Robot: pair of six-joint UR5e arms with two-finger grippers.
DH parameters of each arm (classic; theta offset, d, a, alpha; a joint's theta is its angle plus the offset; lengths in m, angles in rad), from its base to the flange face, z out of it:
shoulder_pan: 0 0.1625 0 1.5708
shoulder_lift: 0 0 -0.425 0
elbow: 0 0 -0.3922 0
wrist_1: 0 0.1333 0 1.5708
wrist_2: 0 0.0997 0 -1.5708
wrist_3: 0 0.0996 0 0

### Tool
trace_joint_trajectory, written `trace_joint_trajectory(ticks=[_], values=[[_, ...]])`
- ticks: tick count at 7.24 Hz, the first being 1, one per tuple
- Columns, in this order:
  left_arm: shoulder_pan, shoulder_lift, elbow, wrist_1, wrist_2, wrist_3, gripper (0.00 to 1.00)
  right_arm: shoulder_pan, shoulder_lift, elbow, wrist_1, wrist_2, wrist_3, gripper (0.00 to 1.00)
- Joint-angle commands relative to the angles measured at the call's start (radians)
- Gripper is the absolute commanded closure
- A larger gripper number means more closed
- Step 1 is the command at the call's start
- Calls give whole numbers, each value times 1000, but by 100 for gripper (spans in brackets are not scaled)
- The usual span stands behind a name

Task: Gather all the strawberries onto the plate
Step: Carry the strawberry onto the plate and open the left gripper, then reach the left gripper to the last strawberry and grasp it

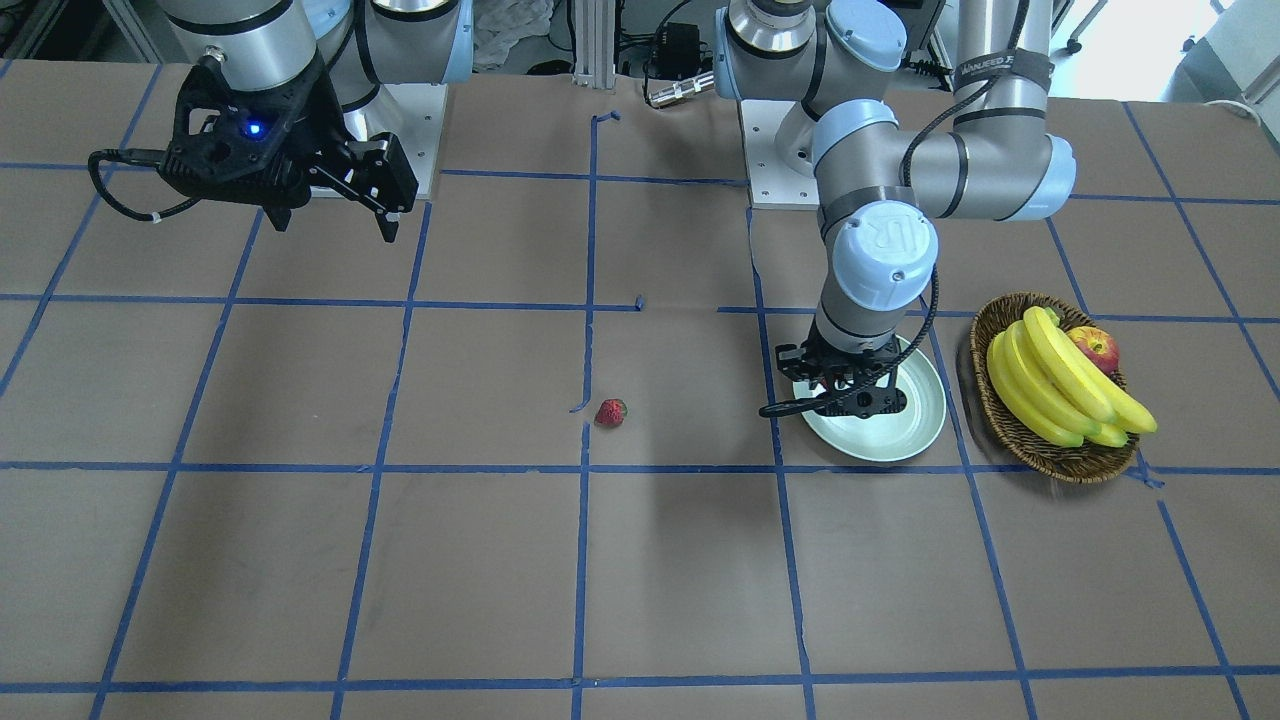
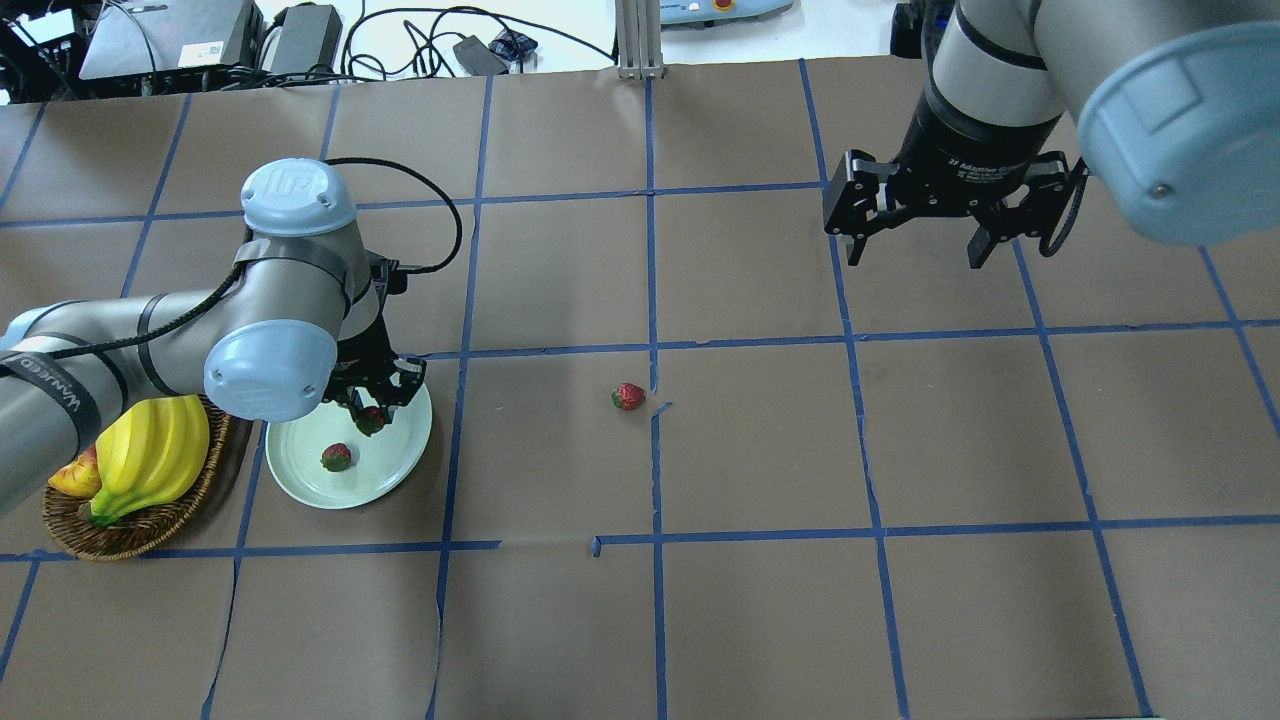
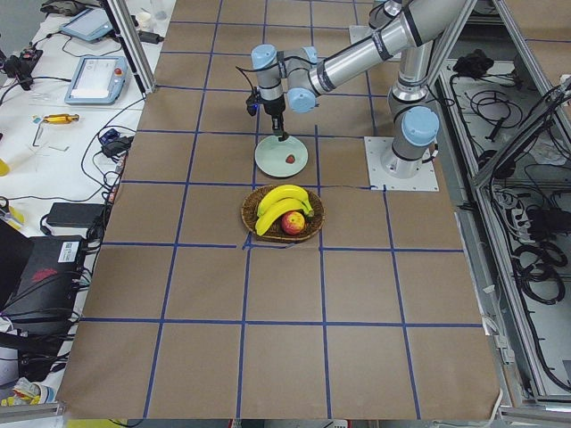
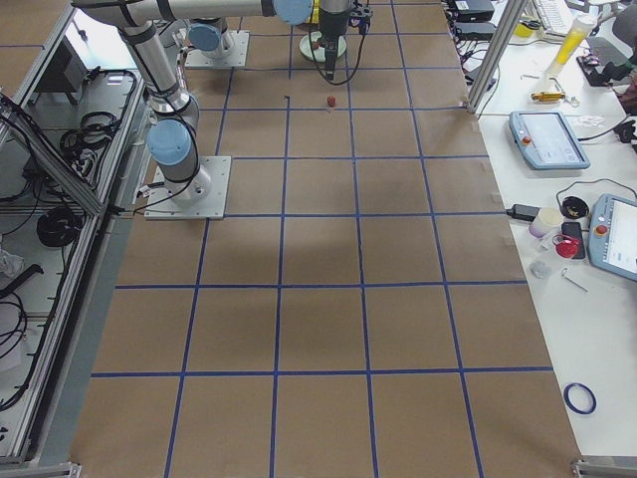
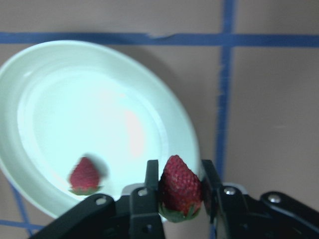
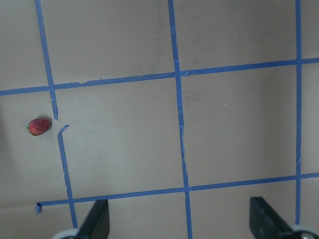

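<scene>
My left gripper [image 2: 372, 408] hangs over the rim of the pale mint-green plate [image 2: 300, 480] and is shut on a strawberry [image 5: 178, 186], red with its green cap down between the fingers. A second strawberry [image 2: 336, 457] lies in the plate; it also shows in the left wrist view [image 5: 84, 176]. A third strawberry [image 2: 628, 396] lies on the brown table near the middle, also seen in the front view [image 1: 610, 412] and the right wrist view [image 6: 39, 126]. My right gripper [image 2: 912, 250] is open and empty, high above the table's right half.
A brown wicker basket [image 2: 60, 515] with bananas [image 2: 150, 455] and an apple [image 1: 1095, 347] stands right beside the plate, on the side away from the table's middle. Blue tape lines grid the brown table [image 2: 760, 450]. Cables and devices lie beyond the far edge.
</scene>
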Motion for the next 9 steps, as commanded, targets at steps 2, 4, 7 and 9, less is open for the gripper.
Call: trace_joint_trajectory(ticks=[2, 4, 7, 9], values=[[-49, 23, -11, 21, -91, -91, 8, 0, 1, 0, 0, 0, 0, 0], [-193, -18, 110, 61, -249, -456, 8, 0, -1, 0, 0, 0, 0, 0], [-360, -160, 141, 289, -296, -774, 13, 2, -1, 0, 2, 0, 0, 0], [-396, -231, 141, 294, -295, -794, 19, 0, 1, 0, 2, 0, 0, 0]])
